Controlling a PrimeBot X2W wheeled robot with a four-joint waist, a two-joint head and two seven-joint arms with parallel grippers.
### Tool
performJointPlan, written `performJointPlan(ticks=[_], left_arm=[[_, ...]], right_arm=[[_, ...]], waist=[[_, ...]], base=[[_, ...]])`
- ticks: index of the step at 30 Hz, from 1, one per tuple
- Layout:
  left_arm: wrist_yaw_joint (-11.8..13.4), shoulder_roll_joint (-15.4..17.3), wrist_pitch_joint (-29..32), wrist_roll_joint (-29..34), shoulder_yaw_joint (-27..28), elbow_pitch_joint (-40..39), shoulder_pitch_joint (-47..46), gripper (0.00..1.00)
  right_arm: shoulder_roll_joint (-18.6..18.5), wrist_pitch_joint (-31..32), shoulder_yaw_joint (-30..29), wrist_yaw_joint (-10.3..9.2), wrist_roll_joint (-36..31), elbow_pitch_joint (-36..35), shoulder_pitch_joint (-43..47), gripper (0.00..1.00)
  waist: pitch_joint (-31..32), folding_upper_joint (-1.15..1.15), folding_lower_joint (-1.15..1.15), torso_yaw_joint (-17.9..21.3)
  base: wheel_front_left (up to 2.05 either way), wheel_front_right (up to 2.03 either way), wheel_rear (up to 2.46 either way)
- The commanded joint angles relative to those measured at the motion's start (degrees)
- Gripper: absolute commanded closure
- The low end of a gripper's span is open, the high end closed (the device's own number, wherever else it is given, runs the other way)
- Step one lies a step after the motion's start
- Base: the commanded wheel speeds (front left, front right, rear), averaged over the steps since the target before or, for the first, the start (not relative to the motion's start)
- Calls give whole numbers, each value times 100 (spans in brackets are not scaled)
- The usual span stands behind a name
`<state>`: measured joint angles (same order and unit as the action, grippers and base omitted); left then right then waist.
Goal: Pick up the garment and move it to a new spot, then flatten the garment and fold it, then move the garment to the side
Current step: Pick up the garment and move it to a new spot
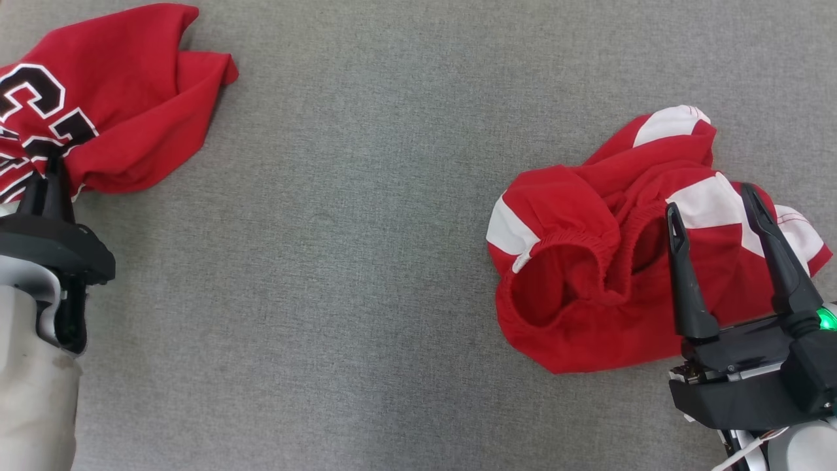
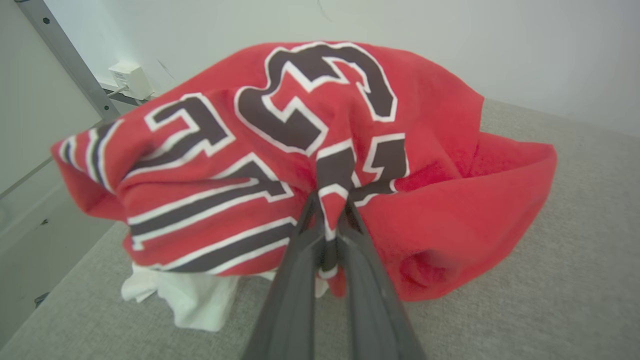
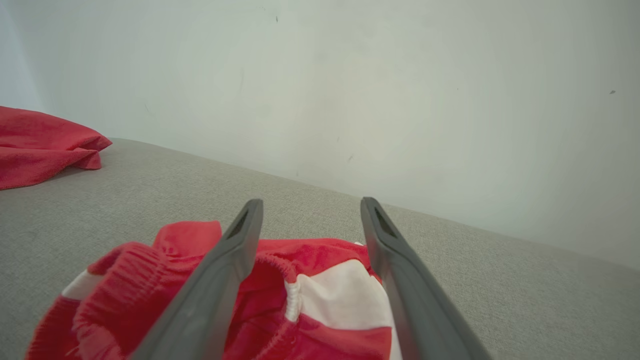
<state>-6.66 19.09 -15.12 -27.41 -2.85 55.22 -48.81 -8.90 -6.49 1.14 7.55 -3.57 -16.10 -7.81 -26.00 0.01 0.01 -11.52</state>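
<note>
Closest to the lens, the left pincer [image 2: 331, 210] has its two dark fingers pressed together on a fold of the red jersey [image 1: 131, 111], so it is closed and gripping this cloth. The fold it pinches carries a part of the big black letters with white outline. From this point the jersey rises up as a crumpled heap, and its lower edges rest on the grey surface [image 1: 366, 261]. Under the jersey, on the side of the striped print, a white piece of cloth [image 2: 190, 300] comes out and lies on the surface; I cannot tell if it belongs to the jersey.

Well apart from the jersey, toward the robot's right, a pair of red shorts [image 1: 575, 314] with white panels lies bunched, the elastic waist open toward the robot. On the side of the shorts farther from the jersey is the right pincer [image 1: 711, 199], with its fingers spread wide over the cloth. I cannot tell if they touch it.

Behind the jersey a pale wall [image 3: 350, 100] stands, with a grey metal bar [image 2: 65, 60] and a small white box [image 2: 130, 80] near it.
</note>
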Motion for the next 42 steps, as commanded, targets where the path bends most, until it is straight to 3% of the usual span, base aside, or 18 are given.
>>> performJointPlan(ticks=[1,2,15,32,42], left_arm=[[-15,11,-5,81,70,-29,61,62],[-22,18,-5,134,93,-80,73,0],[-65,157,-5,836,508,-1409,166,0],[-73,-626,-5,1304,226,-2993,1401,0],[-53,-906,-5,1421,280,-3620,2679,0]], right_arm=[[-14,16,-9,-13,-14,10,-10,0],[-8,13,-14,-13,-14,25,-5,0],[177,-304,-38,-13,135,509,10,0],[522,-822,-95,-13,322,1635,358,0],[576,-871,-86,-13,412,2025,598,0]], waist=[[29,-1,-1,-33],[49,-1,-1,-49],[612,-1,-1,-28],[1735,-1,-1,989],[2182,-1,-1,1241]], base=[[0,0,0],[0,0,0],[0,0,0],[0,0,0],[0,0,0]])
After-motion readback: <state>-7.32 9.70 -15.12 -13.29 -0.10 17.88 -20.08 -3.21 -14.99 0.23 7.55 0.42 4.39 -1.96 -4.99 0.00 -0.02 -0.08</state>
